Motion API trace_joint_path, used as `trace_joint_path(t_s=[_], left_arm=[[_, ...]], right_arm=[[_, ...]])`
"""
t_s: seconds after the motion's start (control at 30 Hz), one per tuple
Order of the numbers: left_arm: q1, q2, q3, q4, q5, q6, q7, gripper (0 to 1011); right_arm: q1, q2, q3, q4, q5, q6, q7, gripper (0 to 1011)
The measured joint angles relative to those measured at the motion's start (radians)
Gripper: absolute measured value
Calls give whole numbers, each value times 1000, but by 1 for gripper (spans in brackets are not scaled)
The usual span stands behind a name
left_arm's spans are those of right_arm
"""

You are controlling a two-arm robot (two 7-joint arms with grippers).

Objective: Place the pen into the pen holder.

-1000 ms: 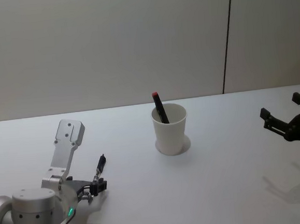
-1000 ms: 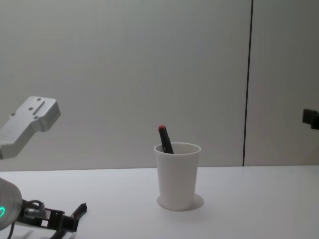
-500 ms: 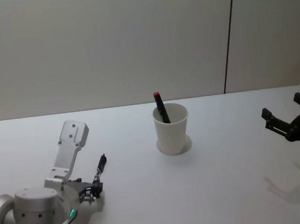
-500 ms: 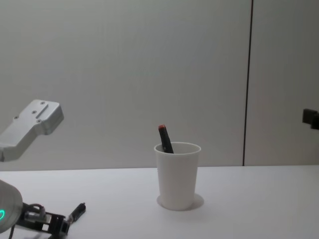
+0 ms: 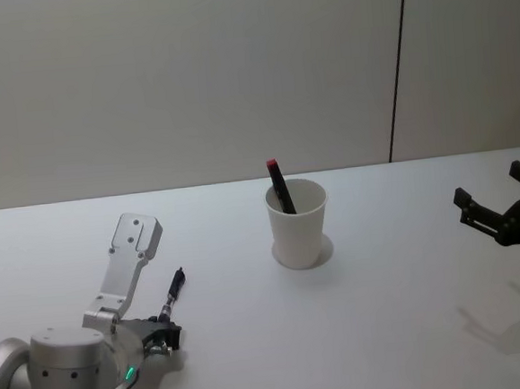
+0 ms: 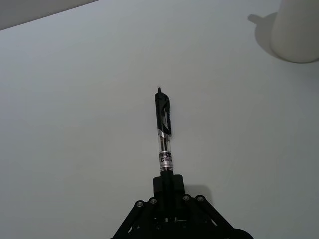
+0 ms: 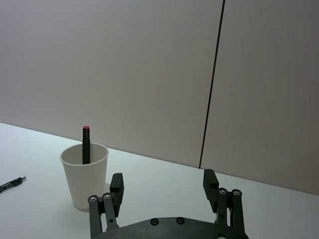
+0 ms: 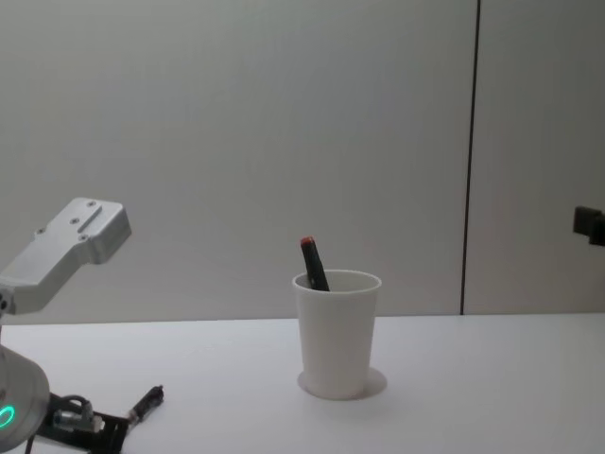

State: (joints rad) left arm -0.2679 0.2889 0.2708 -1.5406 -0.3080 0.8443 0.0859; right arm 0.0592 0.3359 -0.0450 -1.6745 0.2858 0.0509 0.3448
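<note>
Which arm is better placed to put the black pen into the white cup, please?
Left: the left gripper is shut on the black pen; the right gripper is open and empty, right of the white cup.

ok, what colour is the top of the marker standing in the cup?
Red, on a black marker; shows best in the right wrist view.

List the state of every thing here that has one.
White tapered paper cup: upright, one pen inside.
Red-capped black pen: leaning inside the cup.
Black clear-barrelled pen: gripped at one end.
Left gripper: shut on the clear-barrelled pen.
Right gripper: open, empty.
</note>
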Motion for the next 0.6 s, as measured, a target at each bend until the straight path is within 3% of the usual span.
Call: trace_joint_path(t_s=[0.6], left_arm=[[6,-6,-8,5,9,-14,-28,123]], right_arm=[[0,0,0,0,0,0,0,1002]])
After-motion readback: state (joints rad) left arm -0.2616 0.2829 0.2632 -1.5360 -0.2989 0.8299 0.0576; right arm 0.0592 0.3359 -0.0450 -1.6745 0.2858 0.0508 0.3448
